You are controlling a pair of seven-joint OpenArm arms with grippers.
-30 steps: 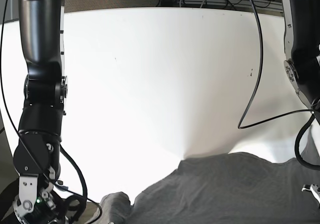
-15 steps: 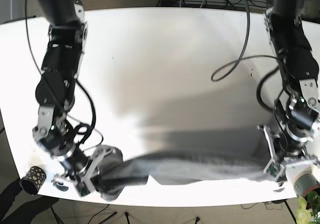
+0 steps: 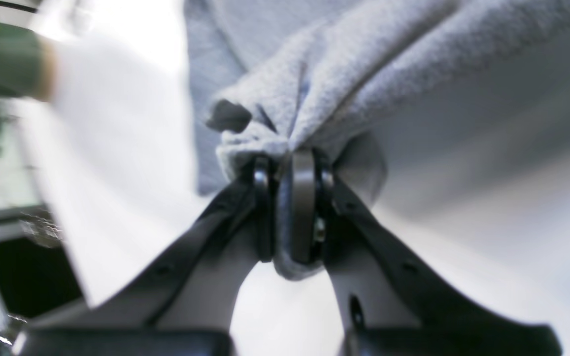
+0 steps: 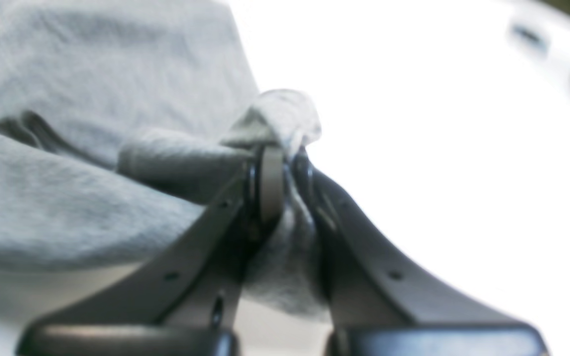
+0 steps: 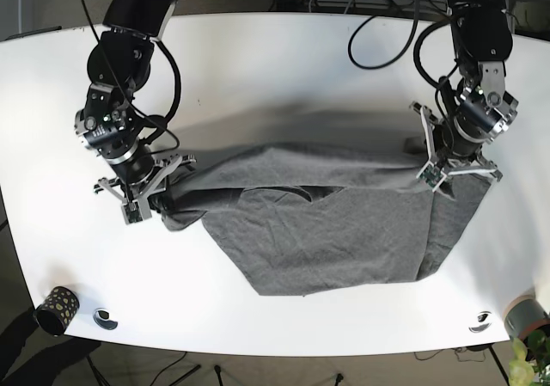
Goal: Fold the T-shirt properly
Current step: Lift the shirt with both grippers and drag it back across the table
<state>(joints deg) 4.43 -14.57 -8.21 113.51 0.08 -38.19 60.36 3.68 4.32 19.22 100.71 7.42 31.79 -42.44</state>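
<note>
The base view looks down from high above the wide white tabletop (image 5: 284, 68), far enough back to take in both black arms and the whole spread of soft grey knit T-shirt (image 5: 335, 231). The left wrist view sits just behind the left arm's black two-fingered gripper (image 3: 292, 163), facing along its fingers, very close, with the cloth (image 3: 364, 64) blurred. The right wrist view does the same behind the right arm's black gripper (image 4: 285, 158). Each wrist view shares with the base view its own pinched edge of cloth (image 4: 67, 148) and nearby tabletop.
</note>
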